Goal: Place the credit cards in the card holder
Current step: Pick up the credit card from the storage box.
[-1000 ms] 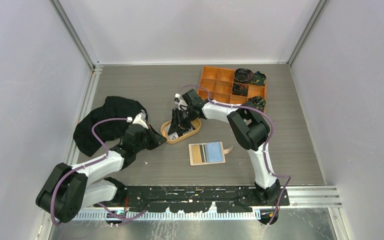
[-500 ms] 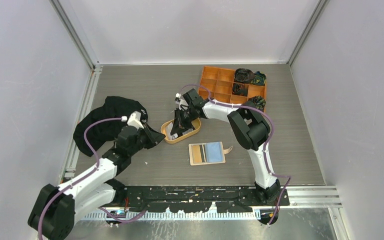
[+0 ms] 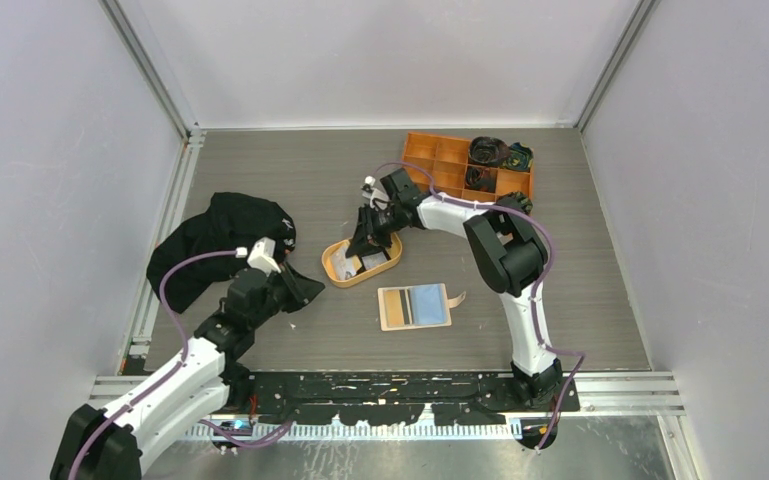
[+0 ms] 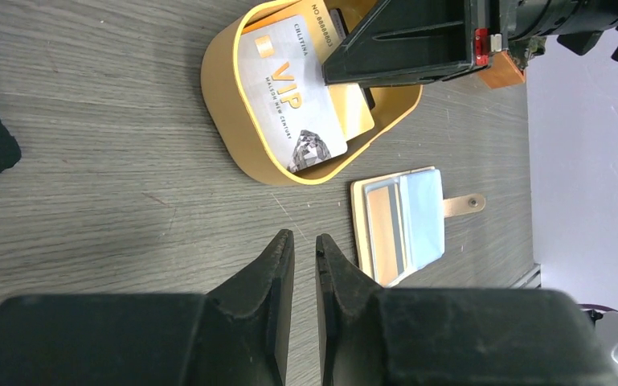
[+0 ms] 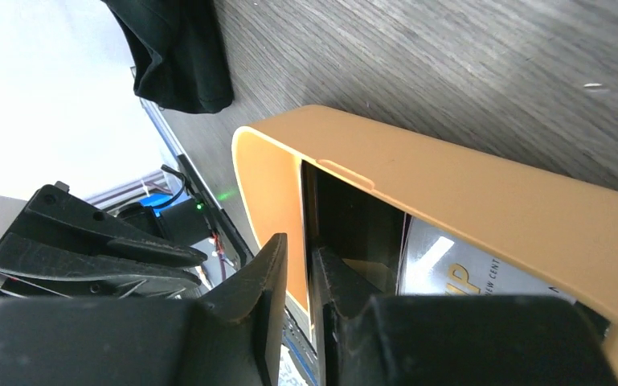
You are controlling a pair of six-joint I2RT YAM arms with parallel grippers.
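Tray (image 4: 218, 88): oval, smooth tan; glossy grey card (image 4: 293, 104) inside.
Left gripper (image 4: 304, 241): I see jaws slightly parted, empty, pulled back.
Right gripper (image 5: 299, 245): grasp indeterminable.

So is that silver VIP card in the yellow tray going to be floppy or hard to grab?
Probably stiff: the VIP card keeps straight edges with no sag. Likely slippery, since its face looks smooth and glossy. It may be fiddly to lift, because it is thin and sits low inside the oval tray, close to the wall.
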